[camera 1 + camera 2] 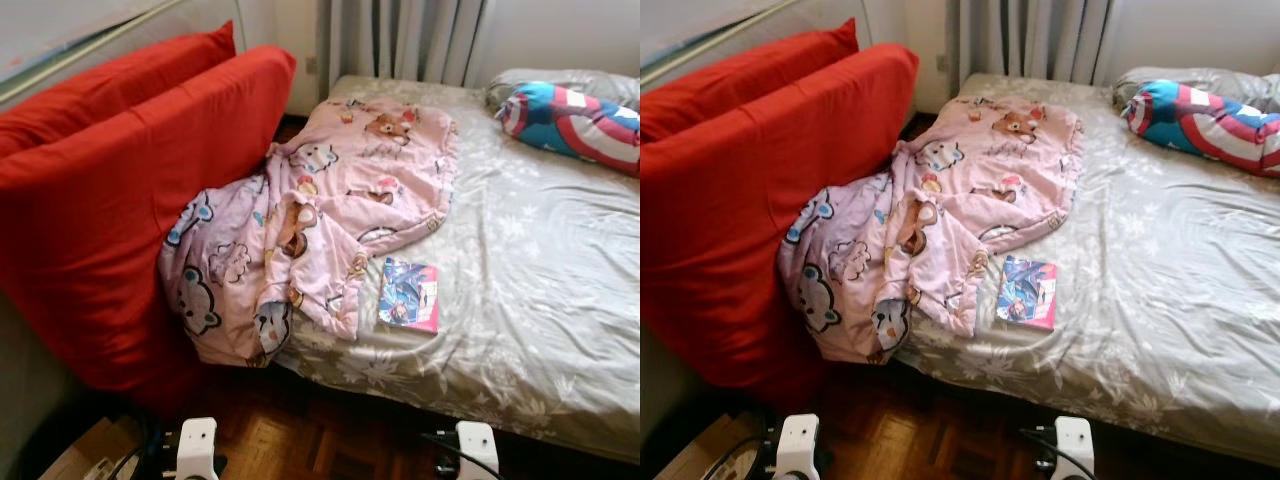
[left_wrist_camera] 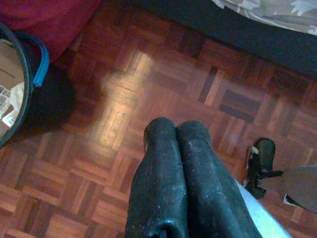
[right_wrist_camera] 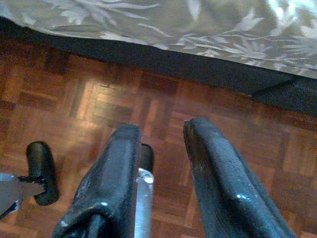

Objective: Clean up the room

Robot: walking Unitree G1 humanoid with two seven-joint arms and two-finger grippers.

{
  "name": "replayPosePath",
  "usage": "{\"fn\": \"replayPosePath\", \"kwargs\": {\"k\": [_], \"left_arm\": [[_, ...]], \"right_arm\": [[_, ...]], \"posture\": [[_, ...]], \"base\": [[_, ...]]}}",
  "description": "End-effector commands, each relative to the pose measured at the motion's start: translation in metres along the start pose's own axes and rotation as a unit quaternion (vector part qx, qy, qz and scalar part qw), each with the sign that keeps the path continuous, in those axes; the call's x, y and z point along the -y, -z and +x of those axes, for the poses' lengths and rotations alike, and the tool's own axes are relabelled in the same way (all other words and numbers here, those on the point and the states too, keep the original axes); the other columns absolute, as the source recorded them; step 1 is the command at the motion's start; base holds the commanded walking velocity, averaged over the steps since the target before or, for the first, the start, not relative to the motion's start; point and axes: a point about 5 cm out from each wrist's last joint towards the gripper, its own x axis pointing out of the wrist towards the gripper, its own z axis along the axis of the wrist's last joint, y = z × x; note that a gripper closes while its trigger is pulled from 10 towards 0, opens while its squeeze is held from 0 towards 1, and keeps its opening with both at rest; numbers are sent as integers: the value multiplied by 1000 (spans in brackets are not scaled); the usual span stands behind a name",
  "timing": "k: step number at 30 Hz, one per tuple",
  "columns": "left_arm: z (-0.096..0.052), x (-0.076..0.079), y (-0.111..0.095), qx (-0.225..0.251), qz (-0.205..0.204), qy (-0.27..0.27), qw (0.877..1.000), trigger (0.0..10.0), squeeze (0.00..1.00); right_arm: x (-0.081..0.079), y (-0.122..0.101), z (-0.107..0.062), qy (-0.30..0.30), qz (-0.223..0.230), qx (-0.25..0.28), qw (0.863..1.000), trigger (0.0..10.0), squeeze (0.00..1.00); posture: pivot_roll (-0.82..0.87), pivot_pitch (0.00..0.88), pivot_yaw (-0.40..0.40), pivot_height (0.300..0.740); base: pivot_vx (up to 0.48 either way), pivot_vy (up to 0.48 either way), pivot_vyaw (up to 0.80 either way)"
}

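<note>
A crumpled pink cartoon blanket (image 1: 320,220) spills off the near left corner of the bed (image 1: 540,300). A colourful book (image 1: 409,294) lies flat on the grey floral sheet beside it. A blue, red and white shield-print pillow (image 1: 575,120) rests at the bed's far right. Both arms hang low over the parquet floor, with their white wrists at the bottom edge of the eye views. My left gripper (image 2: 176,131) has its fingers pressed together and holds nothing. My right gripper (image 3: 161,131) is open with only floor between its fingers.
Large red cushions (image 1: 110,200) lean against the wall on the left, touching the blanket. A black bucket with a blue handle (image 2: 29,89) holding cardboard stands on the floor near the left arm. Curtains (image 1: 400,40) hang behind the bed.
</note>
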Motion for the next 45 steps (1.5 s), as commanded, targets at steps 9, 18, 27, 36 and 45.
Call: {"fn": "replayPosePath", "kwargs": {"k": [9, 18, 27, 36, 45], "left_arm": [[1, 5, -1, 3, 4, 4, 1000, 10000, 0], [1, 5, -2, 5, 2, 6, 1000, 10000, 0], [1, 7, -3, 9, 2, 8, 1000, 10000, 0], [1, 8, -4, 12, 2, 10, 1000, 10000, 0], [1, 8, -3, 9, 1, 10, 1000, 10000, 0]], "right_arm": [[12, 11, -4, 3, -4, -16, 1000, 10000, 0], [-9, 1, 1, -9, -4, -8, 1000, 10000, 0], [-7, 1, 1, -11, 2, -5, 1000, 10000, 0], [-3, 1, 0, -10, -2, -1, 1000, 10000, 0], [-10, -1, 1, -17, -10, 2, 1000, 10000, 0]], "posture": [[-58, 67, -6, 740], [-59, 67, -7, 740], [-60, 67, -8, 740], [-62, 69, -9, 740], [-63, 70, -11, 740]], "base": [[110, 0, 0], [252, 0, 361], [257, 0, 0], [265, 0, 0], [263, 0, 0]]}}
